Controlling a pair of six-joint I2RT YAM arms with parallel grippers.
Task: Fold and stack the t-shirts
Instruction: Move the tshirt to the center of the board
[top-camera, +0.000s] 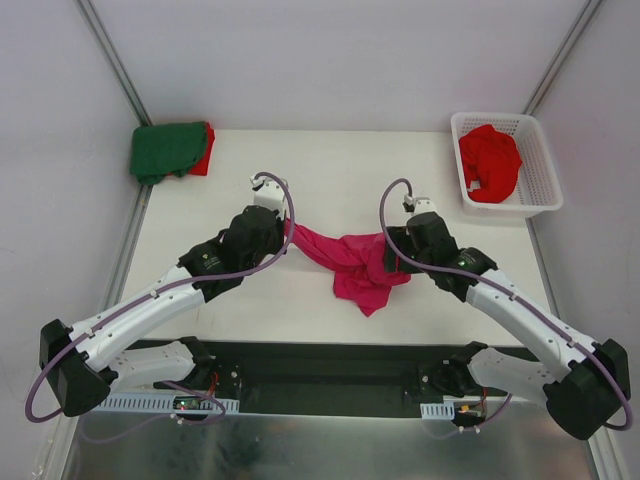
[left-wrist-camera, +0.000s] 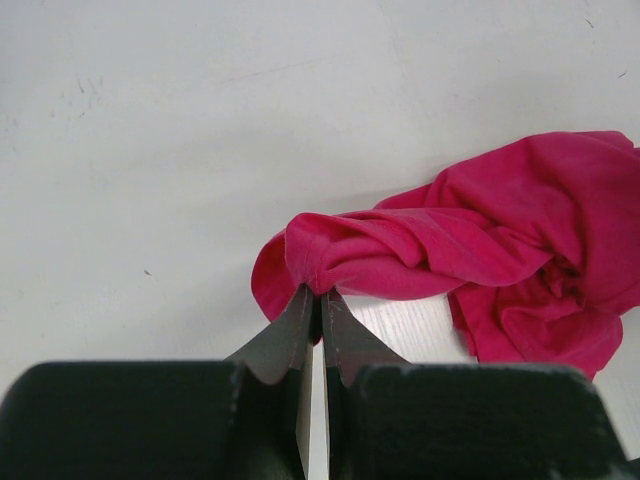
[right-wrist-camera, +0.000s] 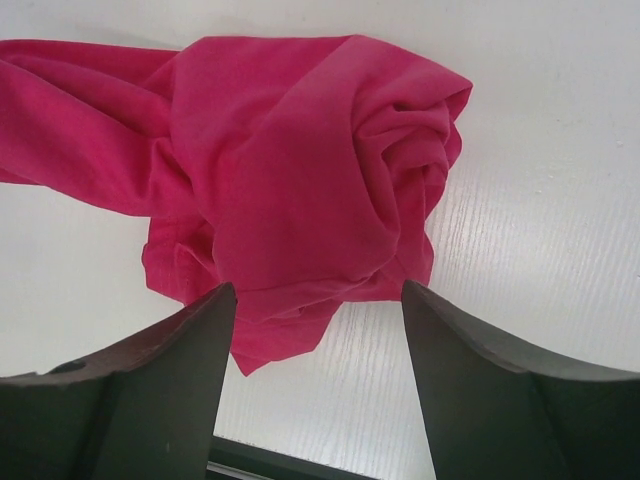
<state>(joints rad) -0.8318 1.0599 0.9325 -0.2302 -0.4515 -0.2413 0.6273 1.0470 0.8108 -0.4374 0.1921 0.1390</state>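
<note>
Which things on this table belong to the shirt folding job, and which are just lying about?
Job: magenta t-shirt, pinched by the left gripper; green t-shirt lying on a red t-shirt; crumpled red t-shirt.
Just lying about: white basket holding the crumpled one.

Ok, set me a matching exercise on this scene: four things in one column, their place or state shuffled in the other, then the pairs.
Things
1. pink shirt
2. green shirt
3. basket
4. left tool

Place or state
A. pinched shut on a pink cloth edge
B. far left corner, lying on something red
C. bunched up in the middle, between the two arms
D. far right corner, with a red shirt inside

Pairs: 1-C, 2-B, 3-D, 4-A
</note>
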